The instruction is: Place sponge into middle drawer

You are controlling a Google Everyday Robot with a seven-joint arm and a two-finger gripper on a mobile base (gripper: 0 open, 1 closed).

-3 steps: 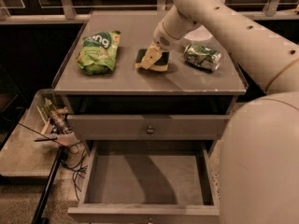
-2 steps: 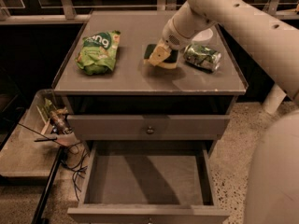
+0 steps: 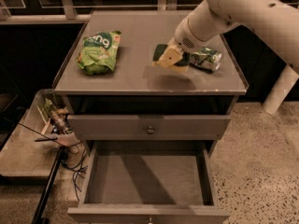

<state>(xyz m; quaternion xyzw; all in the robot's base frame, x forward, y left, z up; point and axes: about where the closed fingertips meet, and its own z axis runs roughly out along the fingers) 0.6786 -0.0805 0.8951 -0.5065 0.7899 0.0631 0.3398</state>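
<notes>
My gripper [image 3: 169, 58] is over the right middle of the cabinet top [image 3: 135, 78], at the end of the white arm that comes in from the upper right. It is shut on the sponge [image 3: 162, 50], whose dark green layer and pale yellow foam show around the fingers. The sponge is tilted and casts a shadow on the top just below it. The middle drawer [image 3: 147, 178] is pulled open at the bottom of the view, well below and in front of the gripper. Its grey floor is bare.
A light-green snack bag [image 3: 98, 50] lies on the left of the top. A green-and-silver can [image 3: 205, 59] lies just right of the gripper. The upper drawer [image 3: 149, 125] is closed. A low cart with clutter and cables [image 3: 56, 122] stands at the left.
My gripper and the sponge in it have moved a little to the right, toward the can. The arm has swung further right, out of the foreground.
</notes>
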